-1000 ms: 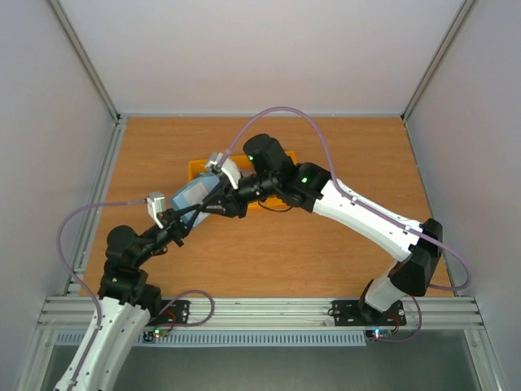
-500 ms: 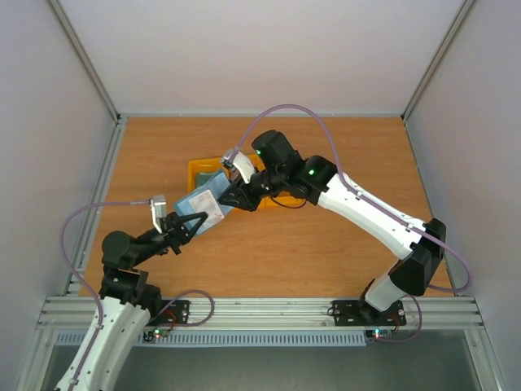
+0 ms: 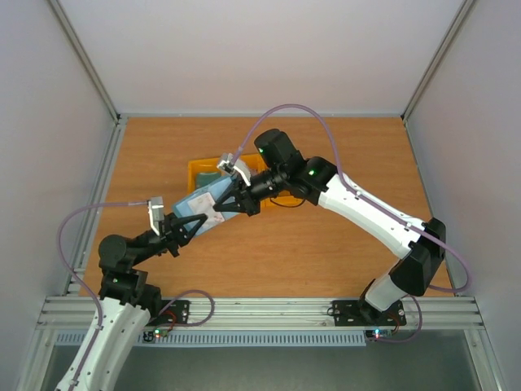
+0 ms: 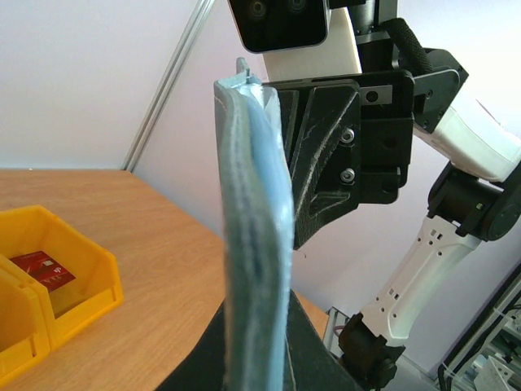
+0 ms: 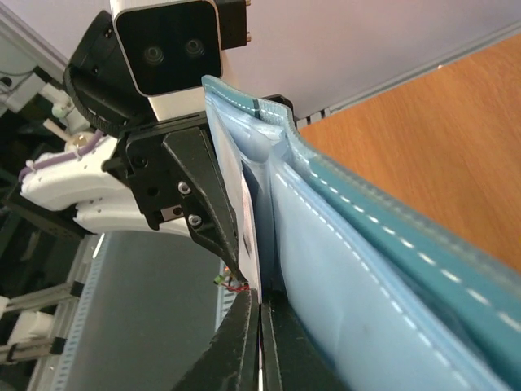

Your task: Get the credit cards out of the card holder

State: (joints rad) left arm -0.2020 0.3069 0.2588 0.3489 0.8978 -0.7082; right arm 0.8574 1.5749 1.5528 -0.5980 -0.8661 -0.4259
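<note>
Aloft, stitched dusty-blue card holder [image 4: 254, 244] in left claw's [image 3: 190, 224] pinch, whitish card [image 5: 247, 244] in right claw's [image 5: 260, 326].

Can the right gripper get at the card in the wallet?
Likely yes: the left gripper holds the wallet up, and the right gripper pinches a whitish card inside it.

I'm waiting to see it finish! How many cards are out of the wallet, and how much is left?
Done: one red card lies in a yellow bin. In hand: the left gripper holds the blue card holder up off the table, while the right gripper seems to pinch a whitish card at its open edge. Left: that card is not out yet; any others inside are hidden.
</note>
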